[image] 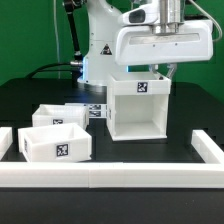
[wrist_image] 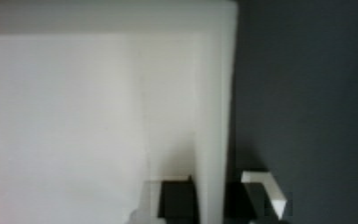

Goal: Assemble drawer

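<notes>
Partly hidden gripper (image: pixel 166 68), blurred housing wall (wrist_image: pixel 218 100)

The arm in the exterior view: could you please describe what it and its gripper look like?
The arm is glossy white, with rounded shells and a small black triangular mark. A wide white block with rounded corners sits under a grey cylindrical wrist. Dark cables hang behind. The gripper has grey metal fingers, partly hidden by the drawer housing.

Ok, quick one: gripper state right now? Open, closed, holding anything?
Gripper: straddling one wall of the drawer housing; it is clamped on that wall.
</notes>
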`<state>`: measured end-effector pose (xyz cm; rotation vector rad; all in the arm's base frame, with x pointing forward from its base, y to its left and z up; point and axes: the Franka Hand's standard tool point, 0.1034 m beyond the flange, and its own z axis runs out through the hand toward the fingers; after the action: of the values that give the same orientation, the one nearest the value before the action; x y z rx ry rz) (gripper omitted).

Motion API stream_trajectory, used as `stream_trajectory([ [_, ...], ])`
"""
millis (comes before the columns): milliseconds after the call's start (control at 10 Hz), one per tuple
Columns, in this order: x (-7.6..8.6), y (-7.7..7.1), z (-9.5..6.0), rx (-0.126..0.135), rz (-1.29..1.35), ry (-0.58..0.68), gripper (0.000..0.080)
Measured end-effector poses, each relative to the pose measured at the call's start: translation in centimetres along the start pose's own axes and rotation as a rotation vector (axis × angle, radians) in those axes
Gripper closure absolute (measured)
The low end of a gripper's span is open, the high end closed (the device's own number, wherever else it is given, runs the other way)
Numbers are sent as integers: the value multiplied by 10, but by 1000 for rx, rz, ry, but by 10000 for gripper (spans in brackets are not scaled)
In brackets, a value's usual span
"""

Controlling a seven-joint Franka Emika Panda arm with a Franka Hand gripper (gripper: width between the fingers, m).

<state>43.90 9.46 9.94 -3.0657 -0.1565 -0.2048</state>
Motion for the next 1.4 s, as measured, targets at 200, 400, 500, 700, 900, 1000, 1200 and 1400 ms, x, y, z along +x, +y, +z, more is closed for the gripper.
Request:
stream_trajectory([
  [200,26,8,3,5,8,16,762],
  [400,58,11,9,13,22,41,762],
  [500,72,13,11,15,29,58,762],
  [700,98,17,14,18,42,86,761],
  [900,123,16,17,26,63,111,761],
  [1000,132,19,18,28,68,122,761],
  [1200,133,18,16,33,118,125,760],
  [1400,136,16,14,45,225,137,760],
])
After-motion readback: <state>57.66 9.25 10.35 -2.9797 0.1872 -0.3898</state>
